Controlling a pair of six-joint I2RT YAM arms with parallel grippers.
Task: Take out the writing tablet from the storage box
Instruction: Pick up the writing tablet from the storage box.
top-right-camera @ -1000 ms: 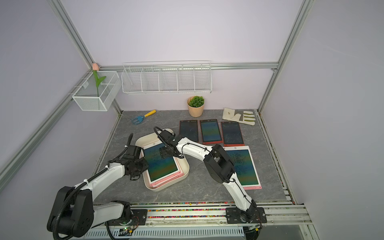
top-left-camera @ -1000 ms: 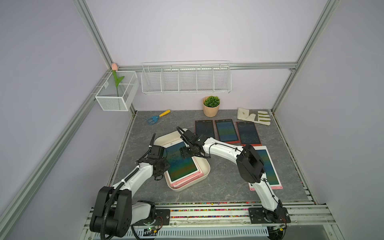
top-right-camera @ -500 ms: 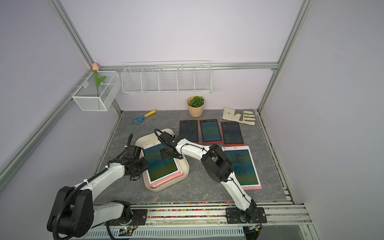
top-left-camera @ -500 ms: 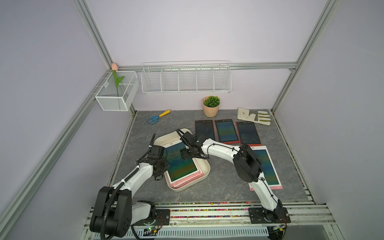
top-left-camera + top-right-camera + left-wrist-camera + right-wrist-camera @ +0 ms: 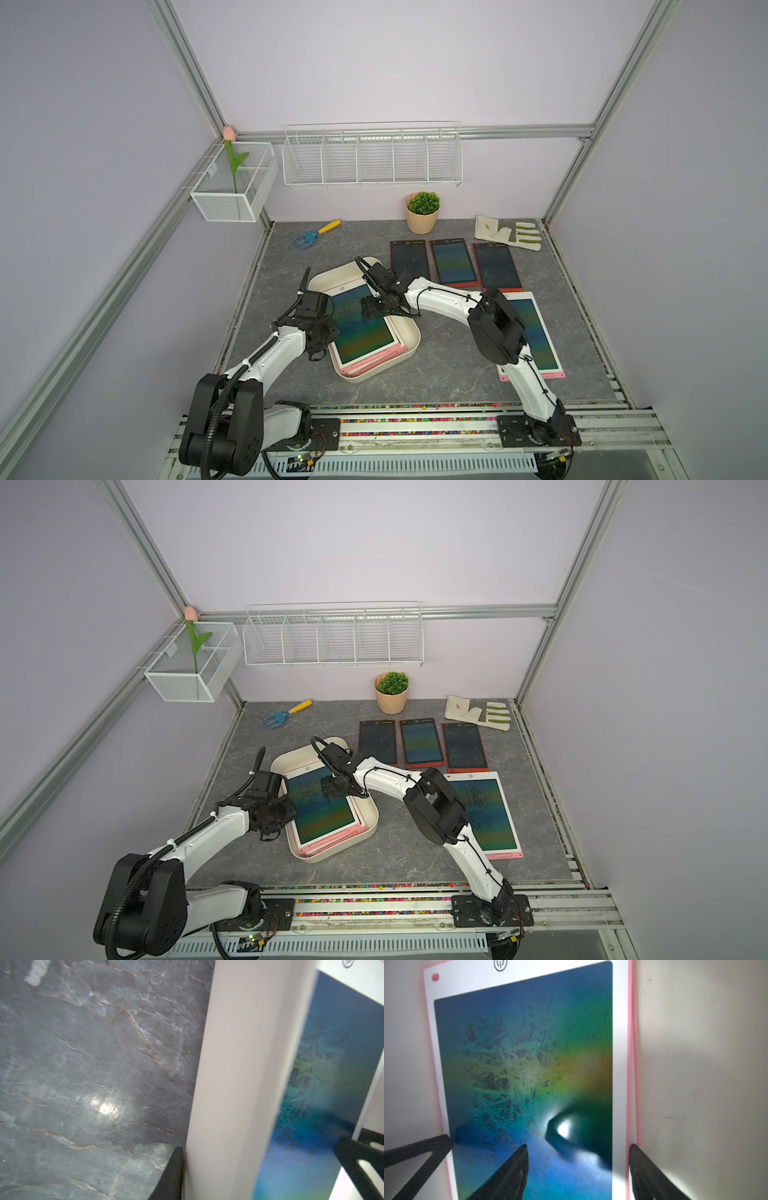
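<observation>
Four out: three small red-framed tablets (image 5: 453, 262) in a row at the far side of the table (image 5: 449, 365), one large pink-edged tablet (image 5: 532, 332) flat at the right.
Storage box: cream storage box (image 5: 409, 338) sits left of centre, angled — a stack of tablets is inside it.
Writing tablet: top writing tablet (image 5: 361, 324) lies in the box, white frame, pink edge, screen up; not lifted.
Left gripper: left gripper (image 5: 322, 338) at the box's left wall; in the left wrist view one finger is outside the wall (image 5: 239, 1084), the other inside over the tablet — narrow, clamped on the wall, steadying the box by my reading.
Right gripper: right gripper (image 5: 372, 307) low over the tablet's far half, jaws wide; in the right wrist view one fingertip is at the tablet's pink edge, nothing held.
Progress: partly done — stack remains.
Left to do: grip the top tablet, lift clear, set down on the table.
</observation>
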